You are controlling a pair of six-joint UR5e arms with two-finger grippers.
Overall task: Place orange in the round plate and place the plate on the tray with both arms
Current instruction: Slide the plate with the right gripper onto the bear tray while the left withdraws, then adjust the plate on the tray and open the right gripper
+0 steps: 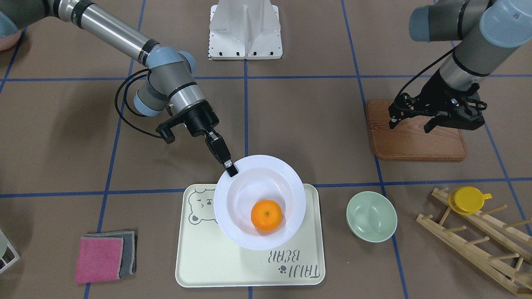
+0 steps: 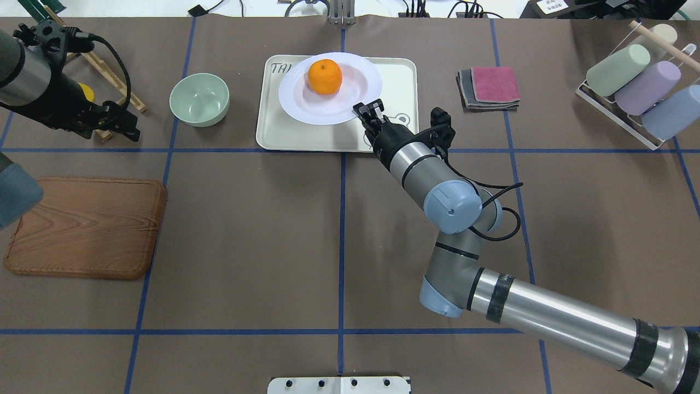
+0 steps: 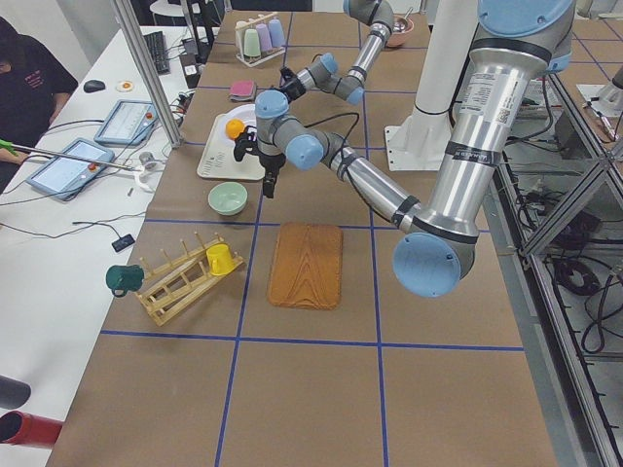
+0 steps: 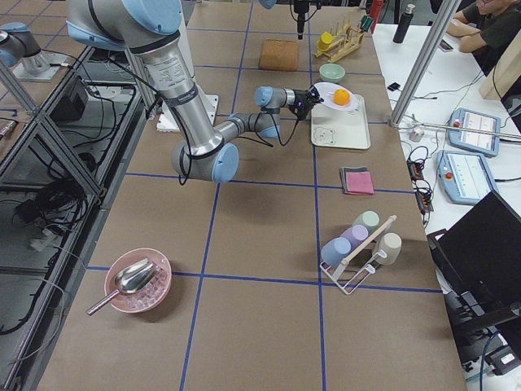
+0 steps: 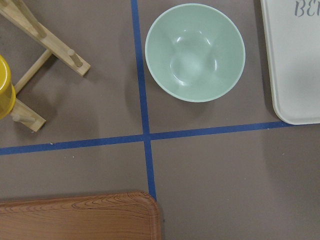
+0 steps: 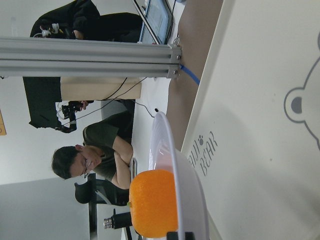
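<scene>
The orange (image 1: 266, 215) lies in the sunken centre of the white round plate (image 1: 291, 182). The plate is over the cream tray (image 1: 208, 257). My right gripper (image 1: 231, 169) is shut on the plate's rim at the side nearest the robot. In the right wrist view the plate (image 6: 192, 200) shows edge-on, with the orange (image 6: 152, 202) in it and the tray (image 6: 260, 100) beyond; I cannot tell whether the plate rests on the tray. My left gripper (image 1: 409, 124) hangs open and empty above the wooden board (image 1: 415, 141).
A pale-green bowl (image 1: 371, 216) sits beside the tray, toward my left arm. A wooden drying rack (image 1: 478, 245) with a yellow cup (image 1: 469, 200) lies beyond it. Folded pink and grey cloths (image 1: 104, 255) lie on the tray's other side. A cup rack (image 2: 634, 82) stands far right.
</scene>
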